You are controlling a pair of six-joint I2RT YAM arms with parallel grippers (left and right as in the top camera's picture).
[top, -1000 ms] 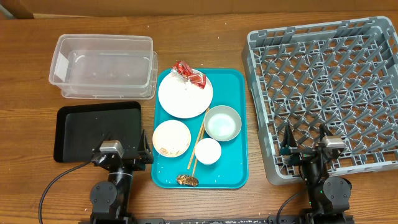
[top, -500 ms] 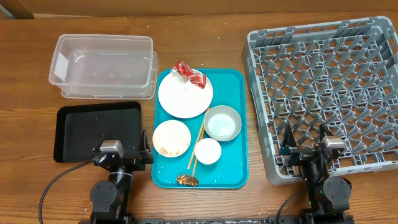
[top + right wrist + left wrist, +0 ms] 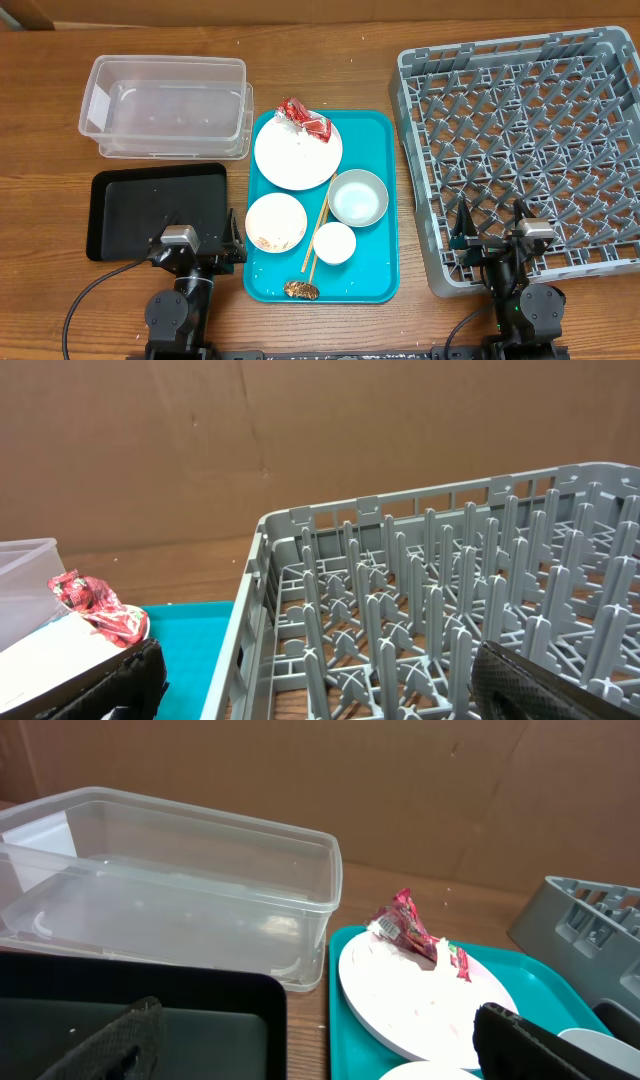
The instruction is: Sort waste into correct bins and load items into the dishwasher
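Note:
A teal tray (image 3: pixel 378 130) holds a large white plate (image 3: pixel 297 155) with a red wrapper (image 3: pixel 304 118) at its far edge, a pale green bowl (image 3: pixel 357 197), a soiled small plate (image 3: pixel 275 222), a small white cup (image 3: pixel 334 243), wooden chopsticks (image 3: pixel 319 232) and a brown food scrap (image 3: pixel 301 290). The grey dishwasher rack (image 3: pixel 520 140) stands at the right. My left gripper (image 3: pixel 197 248) is open and empty over the black tray's near edge. My right gripper (image 3: pixel 490 237) is open and empty over the rack's near edge. The wrapper also shows in the left wrist view (image 3: pixel 405 923).
A clear plastic bin (image 3: pixel 165 106) stands at the back left, and a black tray (image 3: pixel 155 205) lies in front of it. A cardboard wall runs behind the table (image 3: pixel 400 790).

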